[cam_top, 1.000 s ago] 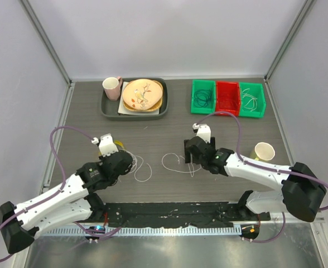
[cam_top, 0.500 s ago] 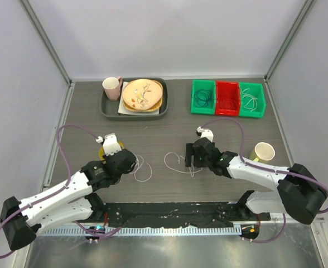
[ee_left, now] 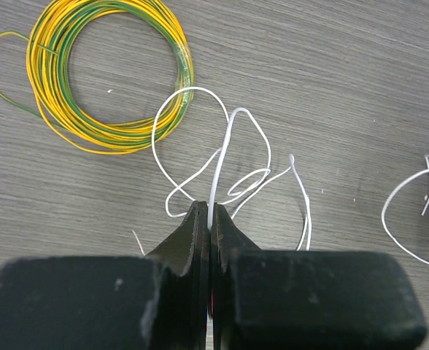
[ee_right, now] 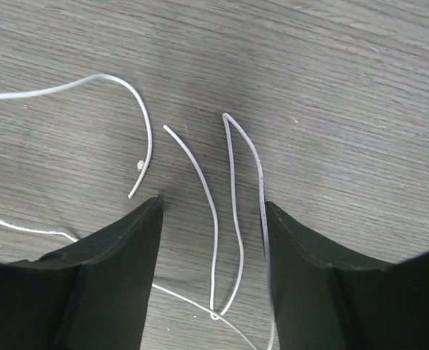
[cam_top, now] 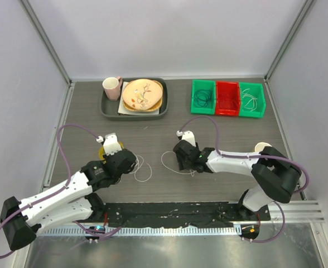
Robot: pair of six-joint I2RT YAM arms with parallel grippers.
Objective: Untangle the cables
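Fingers of the left gripper (ee_left: 209,219) pinched tight on a thin white looping cable (ee_left: 229,138); right gripper (ee_right: 213,208) spread wide.
Between the right fingers (ee_right: 112,255), loose thin white cable strands (ee_right: 236,189) lie on the grey wood-grain table (ee_right: 346,73); the pinched cable's loop overlaps a yellow-and-green wire coil (ee_left: 105,73).

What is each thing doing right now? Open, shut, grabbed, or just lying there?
Left gripper: shut on the looped white cable.
Right gripper: open, with the loose white cable between its fingers.
Looped white cable: pinched, tangled loops.
Loose white cable: lying free.
Yellow-green coil: wound up, lying flat.
Mug: upright on the tray.
Plates: stacked.
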